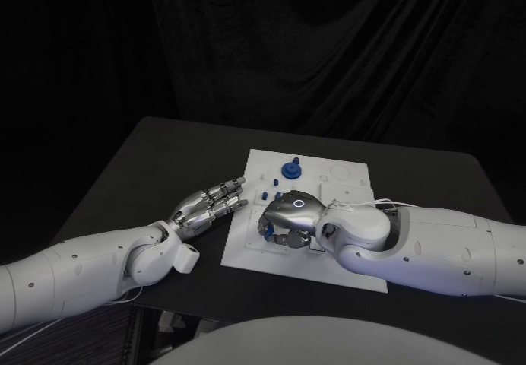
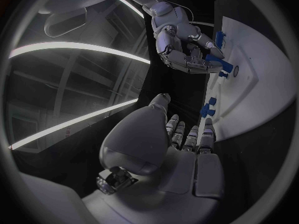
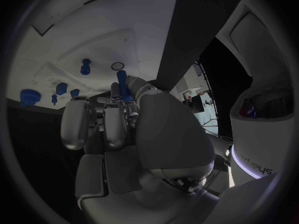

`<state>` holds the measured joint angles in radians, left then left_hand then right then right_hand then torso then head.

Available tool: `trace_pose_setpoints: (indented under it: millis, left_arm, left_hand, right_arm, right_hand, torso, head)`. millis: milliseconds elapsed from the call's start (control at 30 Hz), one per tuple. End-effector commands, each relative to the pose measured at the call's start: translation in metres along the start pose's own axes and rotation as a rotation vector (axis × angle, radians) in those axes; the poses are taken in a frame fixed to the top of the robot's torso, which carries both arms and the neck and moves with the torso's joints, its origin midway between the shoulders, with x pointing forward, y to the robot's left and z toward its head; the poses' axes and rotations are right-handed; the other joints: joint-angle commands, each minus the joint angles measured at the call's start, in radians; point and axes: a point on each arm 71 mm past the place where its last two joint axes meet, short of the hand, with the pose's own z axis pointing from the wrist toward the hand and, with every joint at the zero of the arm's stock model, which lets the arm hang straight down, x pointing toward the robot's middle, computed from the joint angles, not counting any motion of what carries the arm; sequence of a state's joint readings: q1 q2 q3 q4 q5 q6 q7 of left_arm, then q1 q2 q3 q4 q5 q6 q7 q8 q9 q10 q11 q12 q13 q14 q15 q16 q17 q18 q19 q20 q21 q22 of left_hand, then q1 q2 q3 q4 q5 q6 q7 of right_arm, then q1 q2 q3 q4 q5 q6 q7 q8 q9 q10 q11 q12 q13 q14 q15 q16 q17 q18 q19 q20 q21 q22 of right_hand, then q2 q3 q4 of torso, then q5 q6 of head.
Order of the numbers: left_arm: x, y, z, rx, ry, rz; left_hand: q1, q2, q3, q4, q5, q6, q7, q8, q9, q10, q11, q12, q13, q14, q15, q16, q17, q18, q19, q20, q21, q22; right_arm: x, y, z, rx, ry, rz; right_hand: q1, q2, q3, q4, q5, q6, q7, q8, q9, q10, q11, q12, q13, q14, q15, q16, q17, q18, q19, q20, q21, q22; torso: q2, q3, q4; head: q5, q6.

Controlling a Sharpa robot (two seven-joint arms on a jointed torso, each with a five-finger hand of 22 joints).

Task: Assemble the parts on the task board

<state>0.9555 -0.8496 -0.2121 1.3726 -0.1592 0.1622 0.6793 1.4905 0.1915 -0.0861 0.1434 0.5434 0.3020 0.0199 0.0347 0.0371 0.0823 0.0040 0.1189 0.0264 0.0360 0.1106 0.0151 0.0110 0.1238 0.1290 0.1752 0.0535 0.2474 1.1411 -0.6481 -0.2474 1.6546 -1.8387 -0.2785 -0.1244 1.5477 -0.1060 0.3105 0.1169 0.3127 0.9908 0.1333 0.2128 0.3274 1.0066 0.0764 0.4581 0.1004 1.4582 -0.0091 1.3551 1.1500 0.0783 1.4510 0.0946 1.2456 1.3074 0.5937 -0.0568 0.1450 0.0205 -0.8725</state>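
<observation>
The white task board (image 1: 329, 262) lies mid-table. My right hand (image 1: 290, 216) hovers over its near-left part and pinches a slim blue peg (image 3: 122, 83), which also shows in the left wrist view (image 2: 217, 62). A blue knob part (image 1: 292, 169) stands at the board's far side. Small blue pieces (image 1: 272, 181) stand near the board's left edge (image 2: 207, 107). My left hand (image 1: 208, 205) hovers over the black table just left of the board, fingers stretched out toward it and holding nothing (image 2: 187, 144).
Several small blue pieces (image 3: 61, 88) and a blue peg (image 3: 85, 66) stand in the board beyond my right hand, beside a small ring hole (image 3: 117, 65). Square recesses (image 1: 342, 173) mark the board's far right. Black table (image 1: 164, 160) surrounds the board.
</observation>
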Motion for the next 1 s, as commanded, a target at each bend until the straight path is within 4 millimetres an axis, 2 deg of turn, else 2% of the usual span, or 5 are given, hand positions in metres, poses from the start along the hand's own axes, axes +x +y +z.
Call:
trace_pose_setpoints:
  millis: [33,333,533,833,1000]
  left_arm:
    - [0.002,-0.004,0.001,0.055,0.009,-0.015]
    - [0.002,-0.003,0.002,0.054,0.012,-0.017]
    - [0.002,-0.003,0.001,0.051,0.013,-0.018]
    - [0.002,-0.002,0.002,0.049,0.015,-0.019]
    - [0.002,-0.002,0.003,0.048,0.016,-0.020]
  left_hand:
    - [-0.008,0.005,0.008,0.000,-0.001,-0.001,0.006,0.003,0.001,-0.003,-0.002,-0.003,0.000,-0.005,-0.005,0.000,-0.001,0.015,-0.007,-0.002,-0.006,0.000]
    - [-0.009,0.005,0.010,-0.001,-0.001,0.002,0.009,0.004,0.001,-0.004,-0.002,-0.004,0.000,-0.005,-0.005,0.000,-0.001,0.015,-0.007,-0.003,-0.006,0.000]
    - [-0.009,0.006,0.010,-0.001,-0.001,0.003,0.010,0.004,0.001,-0.004,-0.002,-0.004,0.000,-0.005,-0.005,0.000,-0.001,0.014,-0.007,-0.003,-0.006,0.000]
    - [-0.010,0.006,0.012,-0.001,-0.002,0.004,0.012,0.004,0.001,-0.004,-0.002,-0.004,0.000,-0.005,-0.005,0.000,-0.001,0.014,-0.006,-0.003,-0.005,0.001]
    - [-0.010,0.007,0.013,-0.001,-0.003,0.003,0.012,0.004,0.001,-0.005,-0.002,-0.005,0.000,-0.005,-0.005,0.000,-0.001,0.014,-0.006,-0.003,-0.005,0.001]
  right_arm:
    - [0.004,0.000,0.001,-0.005,0.033,-0.034]
    - [0.012,-0.001,0.004,0.000,0.051,-0.030]
    - [0.015,-0.002,0.004,0.007,0.058,-0.029]
    - [0.018,-0.004,0.004,0.017,0.077,-0.031]
    - [0.018,-0.004,0.005,0.009,0.072,-0.030]
  right_hand:
    - [-0.001,-0.010,0.003,-0.005,-0.006,-0.010,0.000,-0.006,0.002,0.016,-0.007,-0.004,0.002,-0.005,0.000,-0.005,-0.001,-0.006,-0.008,0.001,-0.004,0.168]
    - [0.000,-0.010,0.005,-0.006,-0.013,-0.014,0.001,-0.009,0.004,0.018,-0.008,-0.005,0.004,-0.006,0.000,-0.006,-0.001,-0.006,-0.009,0.001,-0.006,0.167]
    - [0.000,-0.009,0.006,-0.007,-0.014,-0.014,0.001,-0.010,0.005,0.018,-0.008,-0.006,0.004,-0.007,0.000,-0.007,-0.002,-0.006,-0.010,0.001,-0.007,0.167]
    - [-0.004,-0.012,0.007,-0.005,-0.019,-0.022,0.002,-0.016,0.008,0.007,-0.005,-0.014,0.004,-0.010,0.002,-0.010,-0.007,-0.005,-0.013,0.002,-0.014,0.165]
    - [-0.048,-0.034,0.001,0.027,-0.089,-0.177,-0.020,-0.109,-0.020,-0.103,0.034,-0.071,-0.008,-0.022,0.034,-0.022,-0.026,-0.002,-0.027,0.025,-0.042,0.158]
  torso:
    - [0.002,-0.0001,0.0010]
    - [0.001,-0.0022,-0.0021]
    - [0.002,-0.0013,-0.0044]
    - [0.001,0.0004,-0.0018]
    - [0.000,-0.0004,-0.0023]
  head:
    - [-0.003,0.000]
    - [0.000,0.000]
    - [0.005,0.000]
    - [0.003,0.000]
    - [0.001,0.000]
